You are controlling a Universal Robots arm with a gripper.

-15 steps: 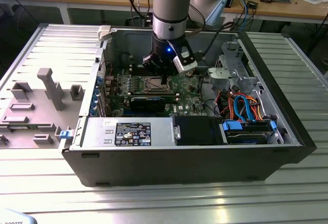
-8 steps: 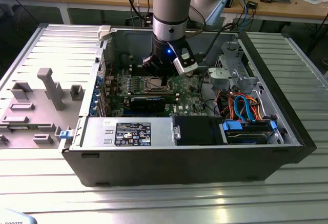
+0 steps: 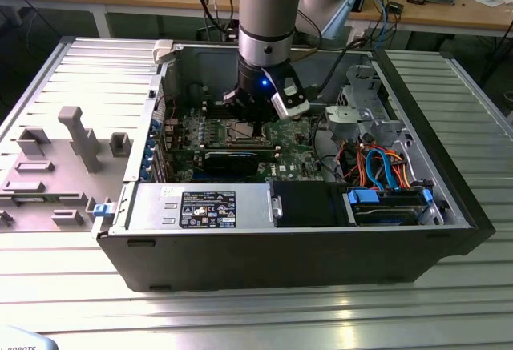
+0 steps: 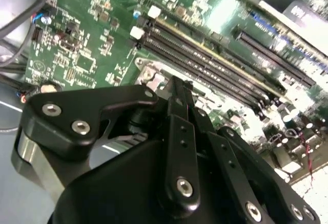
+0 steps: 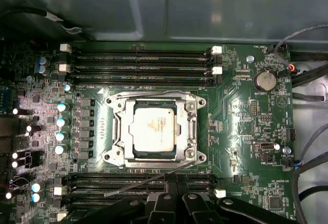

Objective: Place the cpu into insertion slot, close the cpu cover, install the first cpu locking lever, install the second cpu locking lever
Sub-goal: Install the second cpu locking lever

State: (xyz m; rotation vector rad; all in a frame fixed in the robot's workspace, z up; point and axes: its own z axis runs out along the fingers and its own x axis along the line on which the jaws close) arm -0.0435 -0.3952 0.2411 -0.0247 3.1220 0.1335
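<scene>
In the first wrist view the cpu [image 5: 156, 130] lies flat in the insertion slot [image 5: 114, 131], its silver-grey top showing. The cpu cover [image 5: 192, 126] is down over it, framing the chip. A thin wire locking lever [image 5: 138, 183] slants away from the socket's near side, beside the memory slots. My gripper [image 5: 173, 190] sits just off that side, its black fingers [image 5: 177, 183] pressed together over the lever's end. In the second wrist view my gripper [image 4: 177, 88] tapers to a shut tip by the socket's corner [image 4: 148, 73]. In the exterior view my gripper [image 3: 255, 119] hangs low over the insertion slot [image 3: 244, 132] inside the case.
Long memory slots [image 5: 141, 60] run on both sides of the socket. A coin battery [image 5: 265, 79] sits on the board, and loose cables [image 5: 307, 75] lie beside it. In the exterior view a long black card [image 3: 232, 160], the power supply [image 3: 200, 206], blue and orange cables [image 3: 385, 166] and the case walls [image 3: 152, 118] stand close.
</scene>
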